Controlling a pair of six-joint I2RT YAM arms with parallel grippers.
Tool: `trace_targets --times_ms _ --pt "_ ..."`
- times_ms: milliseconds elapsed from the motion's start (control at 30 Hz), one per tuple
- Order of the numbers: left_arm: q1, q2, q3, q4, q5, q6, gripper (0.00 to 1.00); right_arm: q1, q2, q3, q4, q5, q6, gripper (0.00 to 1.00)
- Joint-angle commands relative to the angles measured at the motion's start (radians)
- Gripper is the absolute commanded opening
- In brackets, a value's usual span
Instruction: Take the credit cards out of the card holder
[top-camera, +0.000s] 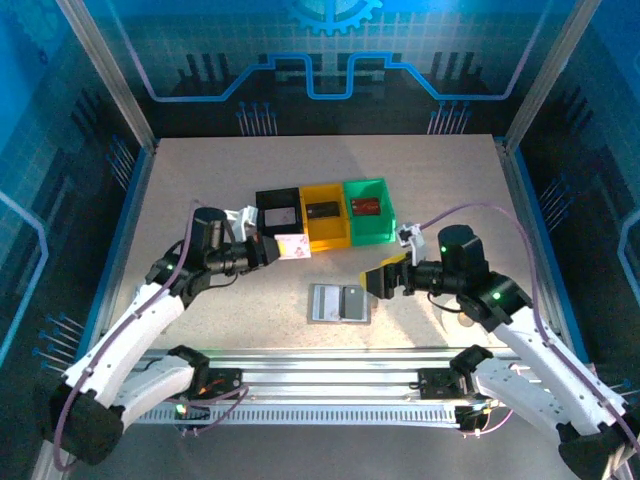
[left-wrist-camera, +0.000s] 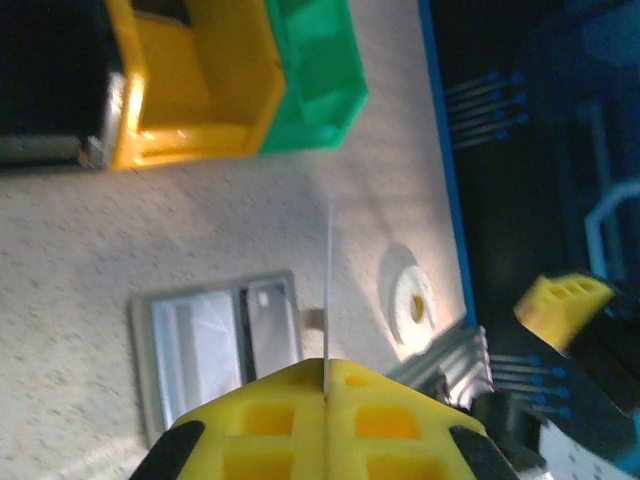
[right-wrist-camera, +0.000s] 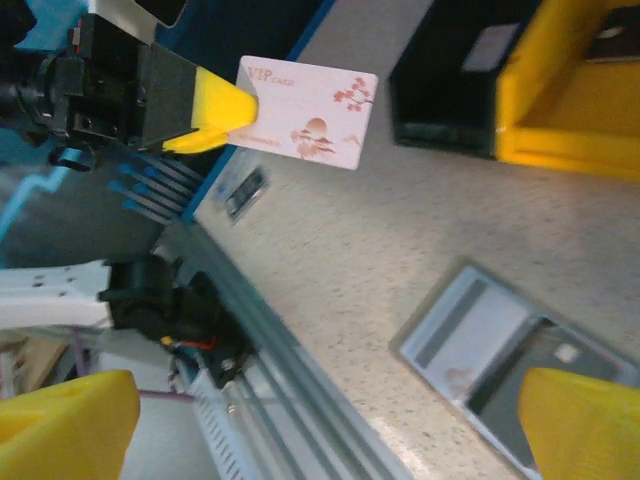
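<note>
Blue-lit walls stand around the pale speckled tabletop (top-camera: 200, 200) that you work on. At its far middle you see three bins in one row, touching side by side: a black bin (top-camera: 261, 210), a yellow bin (top-camera: 328, 238) and a green bin (top-camera: 370, 232). Each bin has one card inside: a grey card (top-camera: 281, 215) in the black one, a dark card (top-camera: 321, 210) in the yellow one and a red card (top-camera: 366, 207) in the green one.

The card holder (top-camera: 325, 302) lies open and flat on the tabletop, nearer to the arms than the bins and between the two arms. One more dark grey card (top-camera: 353, 300) sits in its right half.

Your left fingers (top-camera: 272, 248) are clenched on a white card with pink drawings (top-camera: 293, 247). They hold it by one short edge, up in the air, just in front of the black bin. In the left wrist view this card shows edge-on as a thin line.

Your right fingers (top-camera: 380, 280) are spread wide and grasp nothing. They hang just beside the right edge of the card holder, above the tabletop, and point toward the left arm.
</note>
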Motion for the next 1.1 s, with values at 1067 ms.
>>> trace_targets --times_ms 1067 --pt "0.172 0.749 0.481 -0.095 -0.194 0.272 0.00 -0.006 -0.258 0.109 -0.457 0.509 -0.153 1.00"
